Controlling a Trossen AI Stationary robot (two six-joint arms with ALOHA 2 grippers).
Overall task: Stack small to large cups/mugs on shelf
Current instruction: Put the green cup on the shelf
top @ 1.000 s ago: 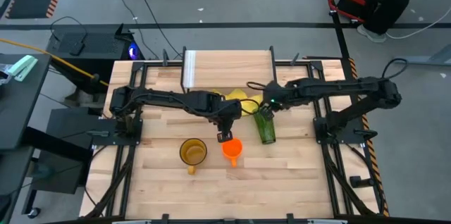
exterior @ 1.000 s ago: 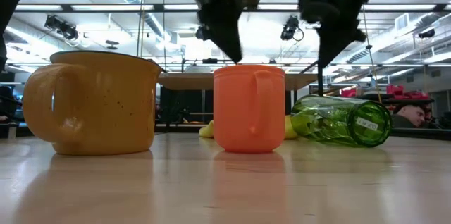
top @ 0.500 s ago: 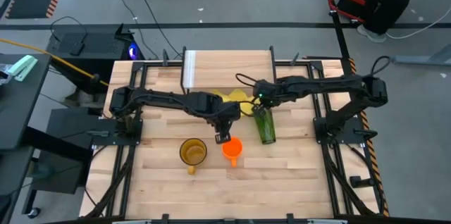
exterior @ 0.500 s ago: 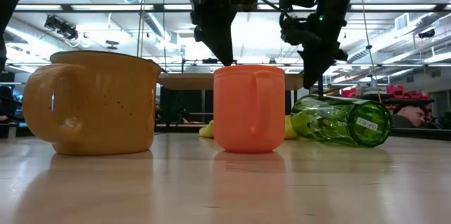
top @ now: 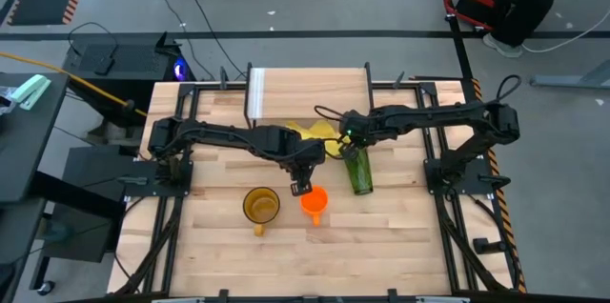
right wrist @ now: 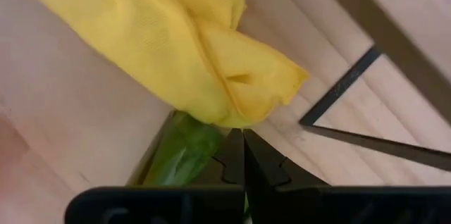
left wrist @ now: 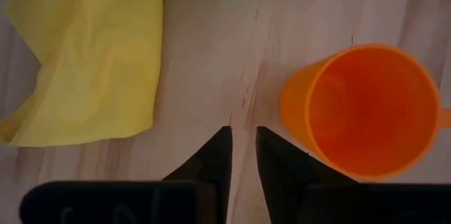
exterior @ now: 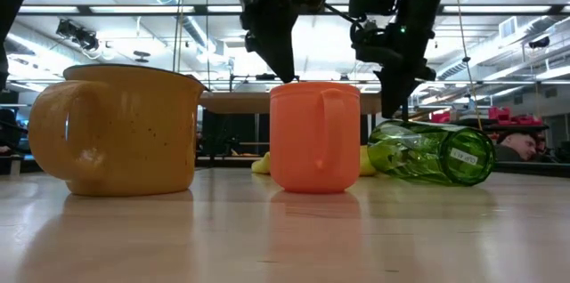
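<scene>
Left claw (top: 301, 189) hovers clenched and empty just beside the upright orange mug (top: 314, 201) mid-desk. Right claw (top: 345, 147), pinched shut too, sits over the toppled green tumbler (top: 358, 171), by the yellow cloth (top: 317, 134).

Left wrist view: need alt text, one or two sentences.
Looking straight down at the wooden tabletop, the left gripper hangs empty with its jaws nearly closed, right beside the open orange mug but not around it. A crumpled yellow cloth lies on the wood on the gripper's other side.
</scene>
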